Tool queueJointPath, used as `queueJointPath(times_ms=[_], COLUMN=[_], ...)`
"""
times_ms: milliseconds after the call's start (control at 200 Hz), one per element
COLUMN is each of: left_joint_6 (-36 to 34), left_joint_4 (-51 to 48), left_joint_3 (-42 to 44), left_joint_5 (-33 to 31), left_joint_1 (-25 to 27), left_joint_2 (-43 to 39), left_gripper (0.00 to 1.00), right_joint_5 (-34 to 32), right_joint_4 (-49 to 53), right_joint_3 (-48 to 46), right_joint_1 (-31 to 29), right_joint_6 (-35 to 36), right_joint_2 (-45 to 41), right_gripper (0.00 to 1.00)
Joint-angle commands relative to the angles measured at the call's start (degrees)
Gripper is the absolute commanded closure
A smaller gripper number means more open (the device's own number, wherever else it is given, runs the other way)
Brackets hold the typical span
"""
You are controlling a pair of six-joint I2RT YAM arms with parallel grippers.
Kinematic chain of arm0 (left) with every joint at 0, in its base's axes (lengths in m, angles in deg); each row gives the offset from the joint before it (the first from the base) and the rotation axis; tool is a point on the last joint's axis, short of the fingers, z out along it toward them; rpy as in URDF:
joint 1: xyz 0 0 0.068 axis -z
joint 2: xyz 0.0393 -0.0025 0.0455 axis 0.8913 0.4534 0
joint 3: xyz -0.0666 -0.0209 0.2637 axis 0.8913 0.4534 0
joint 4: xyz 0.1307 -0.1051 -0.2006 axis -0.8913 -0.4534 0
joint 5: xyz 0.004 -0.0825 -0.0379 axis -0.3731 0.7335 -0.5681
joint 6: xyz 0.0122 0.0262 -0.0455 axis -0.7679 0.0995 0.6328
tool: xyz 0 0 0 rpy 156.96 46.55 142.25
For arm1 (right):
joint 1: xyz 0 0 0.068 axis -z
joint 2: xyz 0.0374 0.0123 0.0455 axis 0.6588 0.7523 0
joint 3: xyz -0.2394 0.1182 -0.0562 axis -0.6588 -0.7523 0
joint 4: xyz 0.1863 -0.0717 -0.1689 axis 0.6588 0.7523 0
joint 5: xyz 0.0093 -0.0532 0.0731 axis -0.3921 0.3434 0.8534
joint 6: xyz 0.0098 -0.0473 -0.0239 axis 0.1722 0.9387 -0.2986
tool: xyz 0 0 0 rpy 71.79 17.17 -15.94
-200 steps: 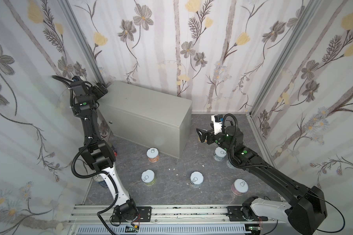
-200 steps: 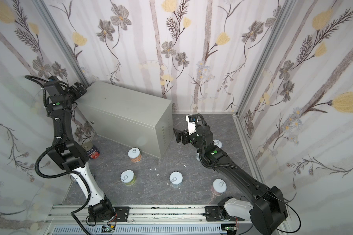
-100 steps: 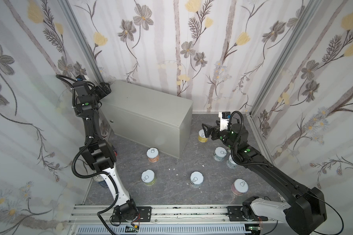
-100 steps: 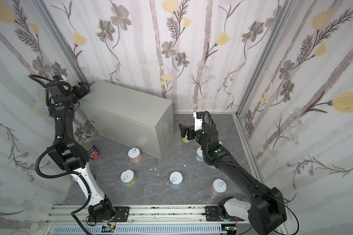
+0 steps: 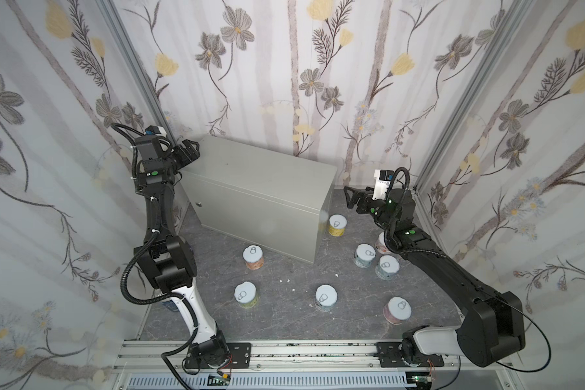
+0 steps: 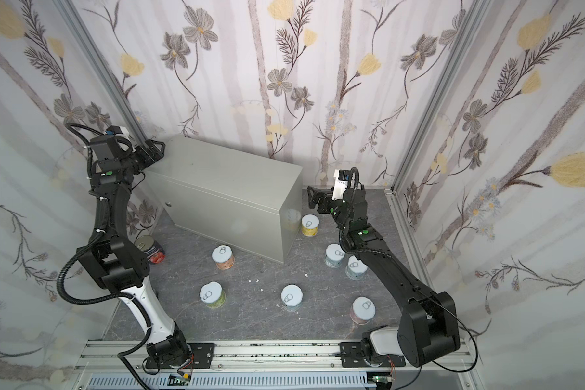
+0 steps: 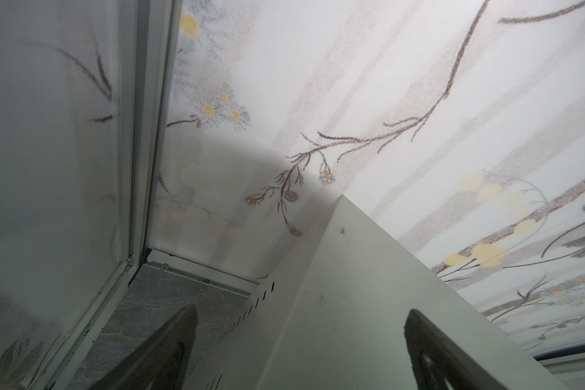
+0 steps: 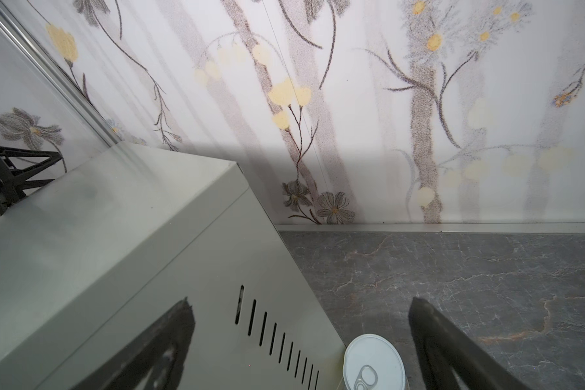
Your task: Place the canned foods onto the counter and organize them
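Note:
The counter (image 5: 260, 182) (image 6: 223, 179) is a large grey metal box, and its flat top carries nothing. Several short canned foods with pale pull-tab lids stand on the dark floor, among them a yellow one (image 5: 337, 225) at the counter's right end and an orange one (image 5: 253, 257) in front. A taller tin (image 6: 149, 249) stands by the left arm. My left gripper (image 5: 191, 153) (image 7: 301, 337) hangs open and empty over the counter's far left corner. My right gripper (image 5: 350, 197) (image 8: 301, 337) is open and empty above the yellow can (image 8: 374, 364).
More cans stand near the front: a green one (image 5: 246, 294), a white one (image 5: 326, 297) and a pink one (image 5: 398, 310). Another three (image 5: 364, 255) (image 5: 388, 267) sit close under the right arm. Flowered walls close in on three sides, and a metal rail (image 5: 284, 351) runs along the front.
The right gripper has lifted and drawn back to the right, uncovering the yellow can. The left gripper and the counter have moved right together.

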Motion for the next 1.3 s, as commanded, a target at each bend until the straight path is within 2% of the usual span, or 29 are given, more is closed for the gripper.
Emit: queueJointPath(times_ms=[0, 100, 654, 944, 1124, 1294], left_joint_6=[0.15, -0.77, -1.51, -1.78, -1.11, 0.02], left_joint_4=[-0.67, -0.67, 2.15, 4.93, 5.04, 4.88], left_joint_3=[2.66, 5.62, 23.06, 32.95, 33.68, 31.07], left_joint_5=[3.01, 1.26, -0.9, -2.41, -3.53, -6.99], left_joint_1=[1.91, 3.87, 10.23, 11.16, 11.01, 10.26], left_joint_2=[-3.14, -5.68, -19.0, -27.41, -27.67, -28.5], left_gripper=[0.04, 0.05, 0.06, 0.06, 0.05, 0.0], right_joint_5=[0.42, 2.82, 6.93, 7.92, 7.76, 8.87], right_joint_4=[-0.46, 0.3, 2.55, 2.2, 2.68, 2.81], right_joint_3=[2.23, 4.44, 13.21, 14.71, 14.8, 14.78], right_joint_1=[0.75, 1.63, 3.36, 4.55, 5.73, 8.9], right_joint_6=[-1.72, -1.87, -2.91, -3.89, -3.92, -4.65], right_joint_2=[1.84, 3.35, 13.65, 15.75, 15.23, 12.67], right_gripper=[0.0, 0.0, 0.0, 0.0, 0.0, 0.0])
